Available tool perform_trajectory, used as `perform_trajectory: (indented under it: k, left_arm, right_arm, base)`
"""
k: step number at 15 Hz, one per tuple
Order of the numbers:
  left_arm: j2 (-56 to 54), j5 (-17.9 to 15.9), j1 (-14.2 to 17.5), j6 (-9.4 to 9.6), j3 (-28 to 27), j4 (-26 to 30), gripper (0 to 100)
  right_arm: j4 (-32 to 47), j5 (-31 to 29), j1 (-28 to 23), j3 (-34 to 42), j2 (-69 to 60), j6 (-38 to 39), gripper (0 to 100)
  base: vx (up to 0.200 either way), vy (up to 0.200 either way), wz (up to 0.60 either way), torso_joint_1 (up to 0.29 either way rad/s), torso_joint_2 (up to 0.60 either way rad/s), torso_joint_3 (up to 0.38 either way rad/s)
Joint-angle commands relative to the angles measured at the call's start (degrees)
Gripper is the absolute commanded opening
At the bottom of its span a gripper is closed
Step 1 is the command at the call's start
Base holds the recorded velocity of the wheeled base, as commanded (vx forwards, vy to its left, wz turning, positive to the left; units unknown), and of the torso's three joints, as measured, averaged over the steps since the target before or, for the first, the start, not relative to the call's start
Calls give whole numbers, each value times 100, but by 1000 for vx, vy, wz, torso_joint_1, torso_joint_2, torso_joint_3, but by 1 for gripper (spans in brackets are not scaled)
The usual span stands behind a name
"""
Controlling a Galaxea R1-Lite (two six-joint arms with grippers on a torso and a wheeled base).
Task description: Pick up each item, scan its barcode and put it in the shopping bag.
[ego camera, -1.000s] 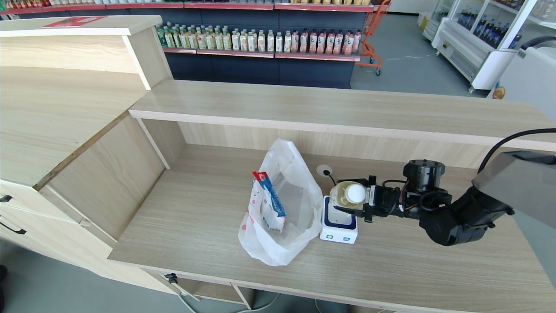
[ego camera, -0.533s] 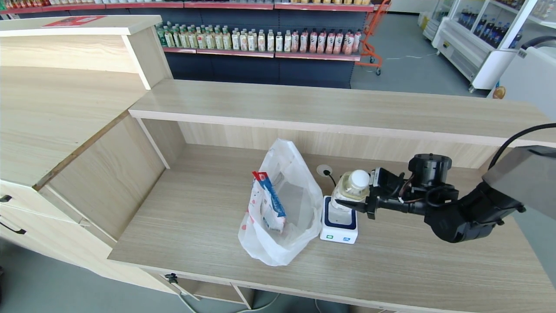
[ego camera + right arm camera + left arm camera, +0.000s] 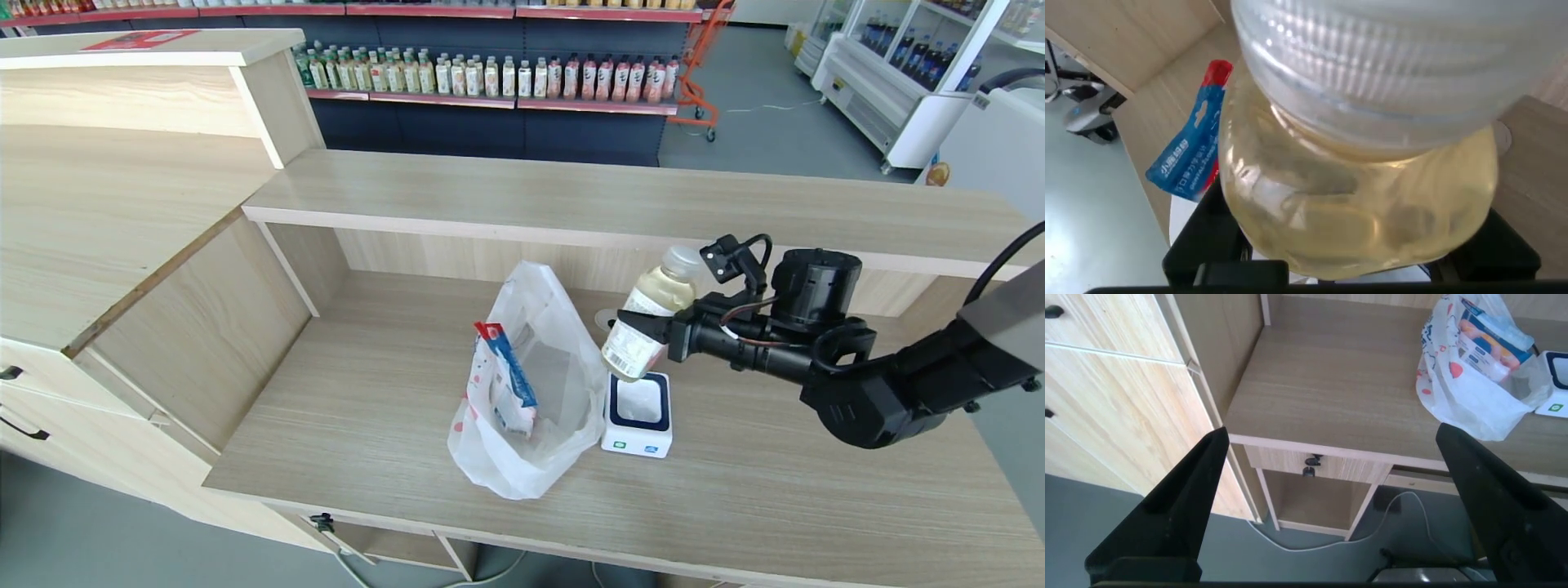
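My right gripper (image 3: 663, 327) is shut on a clear bottle of pale yellow drink (image 3: 649, 320) with a white cap, held tilted above the white and blue barcode scanner (image 3: 638, 415) on the counter. The same bottle (image 3: 1364, 155) looms close in the right wrist view. Left of the scanner stands the white plastic shopping bag (image 3: 531, 392), open, with a blue and red packet (image 3: 508, 377) inside. In the left wrist view the bag (image 3: 1474, 371) sits on the counter, far from my left gripper (image 3: 1331, 510), whose dark fingers (image 3: 1180, 502) stand wide apart and empty out past the counter's front edge.
The wooden counter (image 3: 735, 490) has a raised back ledge (image 3: 637, 204) just behind the bottle and a side wall on the left. A cable port (image 3: 606, 318) lies behind the scanner. A drawer handle (image 3: 1310, 464) hangs under the counter. Store shelves of bottles stand beyond.
My right gripper lifted the bottle off the scanner, raising it and tilting it so its cap points back toward the ledge. The bag and scanner stayed put.
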Motion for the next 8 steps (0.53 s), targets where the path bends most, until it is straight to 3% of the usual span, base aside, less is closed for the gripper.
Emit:
perform_trajectory:
  k: [1, 8]
  left_arm:
    - [-2, 0, 0, -2, 1, -1, 100]
    - [-2, 0, 0, -2, 1, -1, 100]
  right_arm:
    - [-22, -102, 169, -250, 387, 93, 0]
    - [-39, -199, 555, -1454, 1846, 207, 0]
  base:
    - [0, 0, 0, 0, 0, 0]
    - [0, 0, 0, 0, 0, 0]
